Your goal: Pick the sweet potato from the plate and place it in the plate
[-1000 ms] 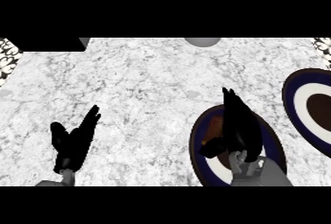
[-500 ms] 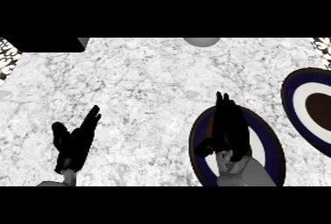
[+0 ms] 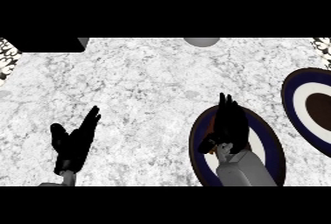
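Pick step: my right hand (image 3: pixel 229 124) covers the near plate (image 3: pixel 202 151), fingers straight, nothing gripped; next, curl round sweet potato

The whole view is filled by a counter top (image 3: pixel 149 87) of white stone, mottled and veined in grey across its surface. At the upper left corner a black block (image 3: pixel 48 44) with a rounded corner is laid over the stone — what it is cannot be told. A grey rounded shape (image 3: pixel 202 41) is cut off by the upper edge (only its lower curve is shown). At the far left edge (image 3: pixel 6 59) and the upper right corner (image 3: pixel 321 46), patches of a dark-and-light leafy pattern are seen. The surface is lit evenly — soft shadows only.
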Controlling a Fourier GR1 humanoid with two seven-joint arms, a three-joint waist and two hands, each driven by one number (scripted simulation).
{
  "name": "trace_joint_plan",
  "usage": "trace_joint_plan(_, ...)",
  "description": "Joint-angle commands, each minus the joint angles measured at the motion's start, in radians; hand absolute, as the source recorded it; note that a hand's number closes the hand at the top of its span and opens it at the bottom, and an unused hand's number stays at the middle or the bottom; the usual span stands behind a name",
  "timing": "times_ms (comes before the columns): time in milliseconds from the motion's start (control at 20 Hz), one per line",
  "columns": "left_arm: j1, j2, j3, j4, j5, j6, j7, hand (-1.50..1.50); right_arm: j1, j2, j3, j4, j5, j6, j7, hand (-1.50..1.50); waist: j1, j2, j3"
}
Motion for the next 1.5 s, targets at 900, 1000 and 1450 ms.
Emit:
trace_joint_plan(900, 0.016, -0.056, 0.033, 0.038, -0.034, -0.022, 0.000, 0.00, 0.149, -0.014, 0.146, -0.063, 0.152, -0.058, -0.159, 1.50, -0.010, 0.000, -0.005)
trace_joint_plan(1000, 0.011, -0.048, 0.037, 0.028, -0.036, -0.016, 0.019, 0.00, 0.236, -0.058, 0.213, -0.173, 0.153, -0.148, -0.266, 1.50, -0.023, -0.004, -0.004)
trace_joint_plan(1450, 0.027, -0.029, 0.054, 0.016, -0.036, -0.027, 0.013, 0.00, 0.387, -0.162, 0.292, -0.567, 0.322, -0.526, -0.398, 1.50, -0.040, -0.007, -0.004)
